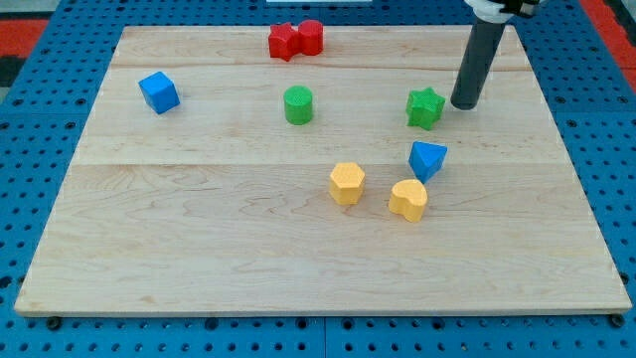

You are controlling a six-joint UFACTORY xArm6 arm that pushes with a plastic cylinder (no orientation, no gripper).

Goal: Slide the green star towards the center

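Observation:
The green star (pixel 425 107) lies on the wooden board (pixel 199 239), right of the middle and in the upper half. My tip (pixel 463 104) stands just to the star's right, a small gap away, not clearly touching it. The dark rod rises from there to the view's top right. A green cylinder (pixel 298 104) stands left of the star near the board's upper middle.
A blue triangular block (pixel 427 159) lies just below the star. A yellow hexagon (pixel 347 183) and a yellow heart-like block (pixel 408 199) lie below the middle. Two red blocks (pixel 295 40) touch at the top edge. A blue cube (pixel 159 91) sits at the upper left.

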